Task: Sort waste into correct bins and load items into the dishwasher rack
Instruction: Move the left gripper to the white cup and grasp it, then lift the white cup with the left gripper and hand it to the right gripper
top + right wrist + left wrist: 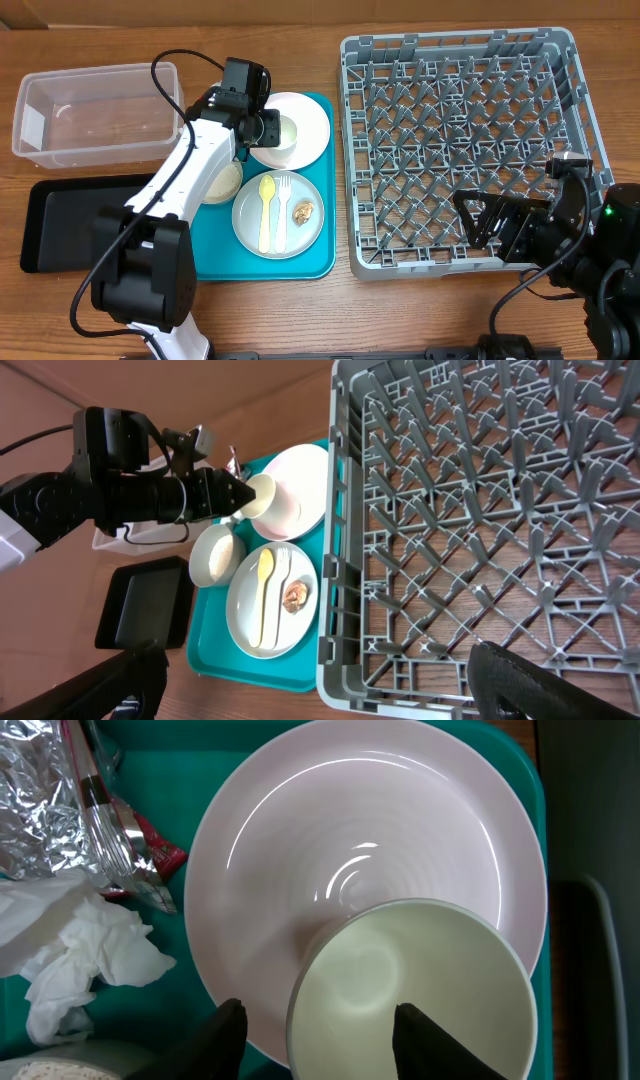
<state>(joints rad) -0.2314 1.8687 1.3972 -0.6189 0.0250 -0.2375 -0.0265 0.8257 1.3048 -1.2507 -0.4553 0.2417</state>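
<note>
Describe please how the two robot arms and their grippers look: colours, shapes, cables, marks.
The left arm has a white shell, black joints and a blocky black base. A thin black cable loops from it. The left gripper is black, with two dark fingers. The right arm is almost all black, with a small green light and a black cord. The right gripper is black too.

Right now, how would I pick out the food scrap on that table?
Find the teal tray left of the big grey rack. On its plate holding a yellow spoon and fork, the scrap is the small brown lump right of the fork.
</note>
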